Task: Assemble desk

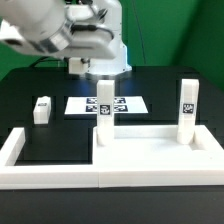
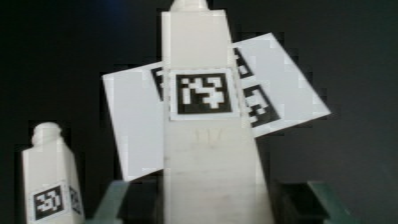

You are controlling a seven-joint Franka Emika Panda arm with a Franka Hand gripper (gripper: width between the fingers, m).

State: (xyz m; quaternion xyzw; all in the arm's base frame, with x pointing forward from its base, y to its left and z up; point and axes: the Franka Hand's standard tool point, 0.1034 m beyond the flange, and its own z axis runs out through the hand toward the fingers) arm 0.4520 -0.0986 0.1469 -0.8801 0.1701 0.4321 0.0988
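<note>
A white square leg [image 1: 104, 110] with a tag stands upright at the back left corner of the rimmed tabletop [image 1: 150, 160]. My gripper [image 1: 100, 78] is shut on another leg, held in the air. In the wrist view this leg [image 2: 205, 100] runs away from the camera between my gripper's [image 2: 214, 205] fingers [image 2: 121, 205], and its narrow far tip shows bare. A third leg [image 1: 187, 108] stands upright at the tabletop's right side in the exterior view. A fourth leg [image 1: 41, 108] rests on the black table at the exterior view's left, also seen as the smaller leg [image 2: 50, 175].
The marker board [image 1: 135, 104] lies flat behind the held leg, showing in the wrist view as the marker board [image 2: 285, 80]. A low white border wall [image 1: 15, 150] runs along the exterior view's left and front. The arm's body [image 1: 60, 35] fills the upper part of that view.
</note>
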